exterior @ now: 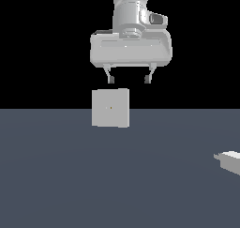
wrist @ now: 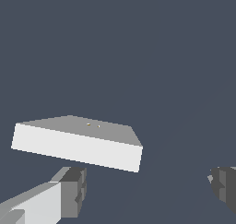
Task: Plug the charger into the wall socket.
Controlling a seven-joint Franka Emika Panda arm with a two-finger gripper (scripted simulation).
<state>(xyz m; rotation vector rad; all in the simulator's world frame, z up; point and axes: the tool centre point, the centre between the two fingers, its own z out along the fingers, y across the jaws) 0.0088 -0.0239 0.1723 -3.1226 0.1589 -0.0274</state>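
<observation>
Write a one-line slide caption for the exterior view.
Open hand hovers above the upright wall socket, empty, while the charger lies on the floor at the exterior view's right edge.

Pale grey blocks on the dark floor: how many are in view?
2. The upright pale grey square wall socket stands below the open white gripper. The small pale boxy charger lies at the exterior view's right edge, partly cut off.

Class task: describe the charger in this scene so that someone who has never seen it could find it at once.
Start from the dark grey-blue floor and look to the exterior view's right edge. There lies the charger, a small pale grey-white boxy block, partly cut off. Unlike the larger upright pale grey square wall socket, it lies low.
</observation>
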